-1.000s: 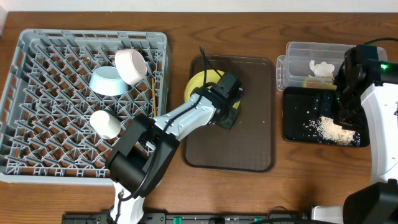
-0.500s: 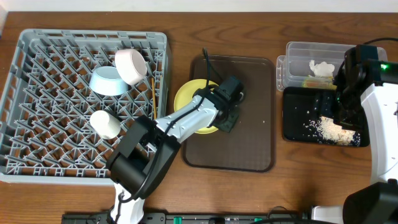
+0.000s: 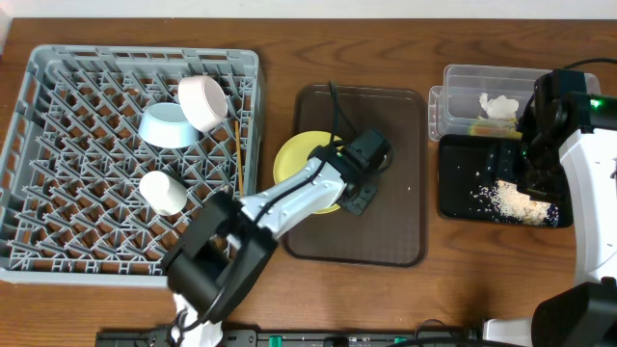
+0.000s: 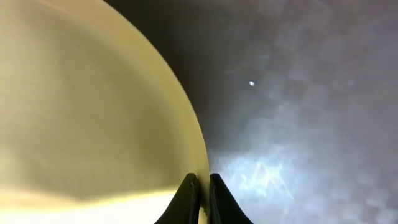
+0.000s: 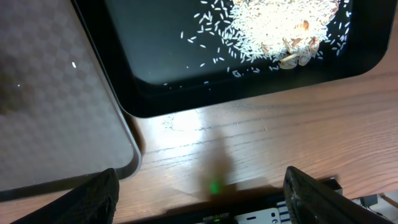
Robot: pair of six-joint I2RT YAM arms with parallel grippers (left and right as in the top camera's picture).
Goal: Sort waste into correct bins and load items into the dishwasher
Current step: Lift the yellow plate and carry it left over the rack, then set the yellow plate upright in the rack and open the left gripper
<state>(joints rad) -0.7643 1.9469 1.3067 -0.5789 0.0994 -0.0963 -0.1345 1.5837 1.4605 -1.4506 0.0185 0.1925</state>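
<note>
Wooden table (image 3: 434, 280) is carrying everything, with the grey dish rack (image 3: 135, 55) filling the left of the overhead view. The brown serving tray (image 3: 386, 231) is sitting in the middle.

The left gripper (image 3: 345, 189) is pinching the right-hand rim of the yellow plate (image 3: 299, 164). In the left wrist view its fingers (image 4: 186, 193) are pressing together on that thin edge (image 4: 93, 112). The plate is lying at the tray's left side, overhanging the edge nearest the rack. I cannot tell whether it is touching the tray.

The right gripper (image 3: 533, 173) is hovering over the black tray (image 3: 463, 159) at the right of the frame, where the rice scraps (image 3: 511, 200) are lying. Its fingers (image 5: 93, 199) are standing wide apart, gripping nothing.

The waste looks sorted, and the light blue bowl (image 3: 166, 125), white bowl (image 3: 202, 101), cup (image 3: 164, 193) and chopsticks (image 3: 236, 154) are sitting in the rack. Loading the plate is probably the step in hand.

Being round, the plate has no long axis; its face is pointing mostly upward. The next move is likely calling for carrying it left over the rack wall. It would then need turning on edge so the rim slots between the pegs.
</note>
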